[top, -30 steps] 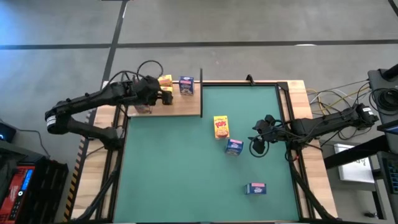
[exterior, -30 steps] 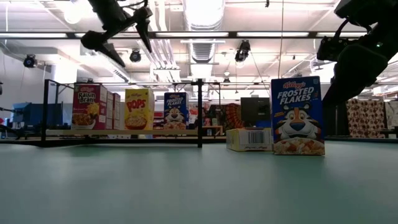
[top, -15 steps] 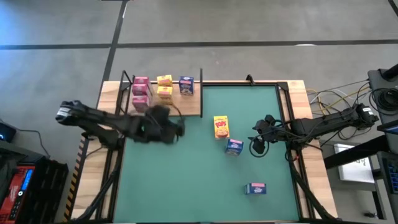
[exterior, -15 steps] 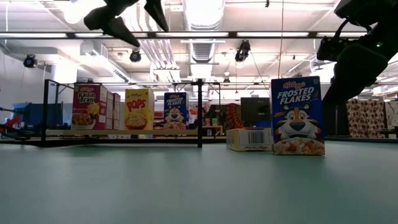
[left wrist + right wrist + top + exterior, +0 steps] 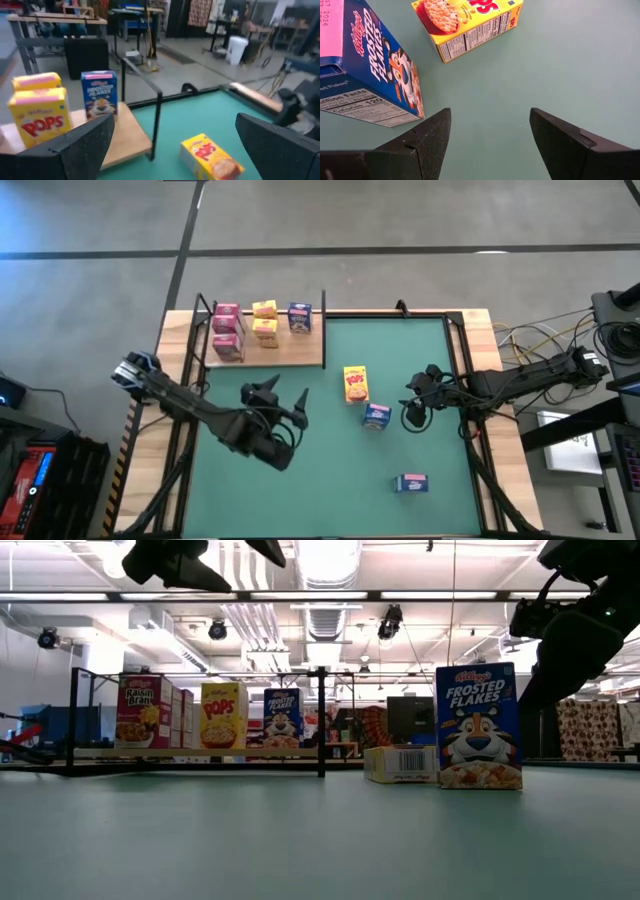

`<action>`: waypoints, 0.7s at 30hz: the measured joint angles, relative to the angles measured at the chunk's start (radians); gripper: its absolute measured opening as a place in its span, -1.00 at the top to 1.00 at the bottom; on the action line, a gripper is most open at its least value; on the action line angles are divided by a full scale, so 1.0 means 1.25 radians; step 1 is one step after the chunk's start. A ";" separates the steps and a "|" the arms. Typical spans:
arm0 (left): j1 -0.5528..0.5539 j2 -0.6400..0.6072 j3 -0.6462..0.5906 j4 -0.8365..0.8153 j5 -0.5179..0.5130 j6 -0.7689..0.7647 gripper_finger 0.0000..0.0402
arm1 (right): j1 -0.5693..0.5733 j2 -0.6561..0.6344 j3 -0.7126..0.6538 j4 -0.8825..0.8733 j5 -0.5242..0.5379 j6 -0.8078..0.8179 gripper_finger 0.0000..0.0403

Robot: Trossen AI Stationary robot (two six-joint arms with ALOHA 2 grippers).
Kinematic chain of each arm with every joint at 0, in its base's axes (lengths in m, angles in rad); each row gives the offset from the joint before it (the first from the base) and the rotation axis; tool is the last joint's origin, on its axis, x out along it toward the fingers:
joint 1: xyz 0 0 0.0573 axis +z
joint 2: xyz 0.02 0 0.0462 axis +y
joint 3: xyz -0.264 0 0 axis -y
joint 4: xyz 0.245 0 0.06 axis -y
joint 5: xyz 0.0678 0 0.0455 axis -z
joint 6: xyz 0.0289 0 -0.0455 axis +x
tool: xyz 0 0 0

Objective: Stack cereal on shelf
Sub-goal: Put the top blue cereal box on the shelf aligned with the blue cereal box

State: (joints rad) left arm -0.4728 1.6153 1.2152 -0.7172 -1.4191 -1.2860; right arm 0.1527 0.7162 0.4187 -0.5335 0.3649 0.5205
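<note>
Six small cereal boxes stand on the shelf (image 5: 300,352) at the far left corner of the table: three pink ones (image 5: 226,321) at its left, two yellow ones (image 5: 265,320) in the middle and a blue one (image 5: 299,316) at its right, all upright and close together. Three boxes are not yet shelved and sit out on the green mat (image 5: 330,470). A yellow box (image 5: 355,383) lies flat near the middle of the mat, a blue box (image 5: 376,416) stands just beside it to the near right, and a second blue box (image 5: 411,483) lies well apart toward the near right corner. So, judged from how things lie, about two thirds of the job is done. The left gripper (image 5: 275,396) hangs empty above the mat, just near of the shelf's front edge, its jaws spread wide and pointing toward the yellow box on the mat (its wrist view shows that box between the two fingers, farther off). The right gripper (image 5: 410,401) is over the right side of the mat, just right of the standing blue box, jaws apart and holding nothing. The flat yellow box looks like the likeliest next pick for the left arm.
</note>
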 joint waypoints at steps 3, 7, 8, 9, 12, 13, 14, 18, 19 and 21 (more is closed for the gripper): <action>0.022 -0.029 0.000 -0.003 0.083 0.061 -0.99 | 0.000 0.000 0.000 0.000 0.000 0.000 -0.29; 0.054 -0.049 0.000 0.013 0.199 0.182 -0.99 | 0.000 0.000 0.000 0.000 0.000 0.000 -0.29; 0.060 -0.051 0.000 0.021 0.215 0.208 -0.99 | 0.000 0.000 0.000 0.000 0.000 0.000 -0.29; 0.066 -0.052 0.000 0.030 0.229 0.237 -0.99 | 0.000 0.000 0.000 0.000 0.000 0.000 -0.29; 0.091 -0.060 0.000 0.075 0.282 0.318 -0.99 | 0.000 0.000 0.000 0.000 0.000 0.000 -0.29; 0.104 -0.064 0.000 0.095 0.308 0.346 -0.99 | 0.000 0.000 0.000 0.000 0.000 0.000 -0.29; 0.118 -0.066 0.000 0.119 0.337 0.378 -0.99 | 0.000 0.000 0.000 0.000 0.000 0.000 -0.29; 0.188 -0.067 -0.007 0.229 0.479 0.505 -0.99 | 0.000 0.000 0.000 0.000 0.000 0.000 -0.29; 0.207 -0.067 -0.015 0.262 0.509 0.519 -0.99 | 0.000 0.000 0.000 0.000 0.000 0.000 -0.29; 0.250 -0.066 -0.043 0.331 0.550 0.526 -0.99 | 0.000 0.000 0.000 0.000 0.000 0.000 -0.29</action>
State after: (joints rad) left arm -0.1607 1.5332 1.1611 -0.3033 -0.7320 -0.6291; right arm 0.1528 0.7162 0.4187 -0.5335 0.3649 0.5205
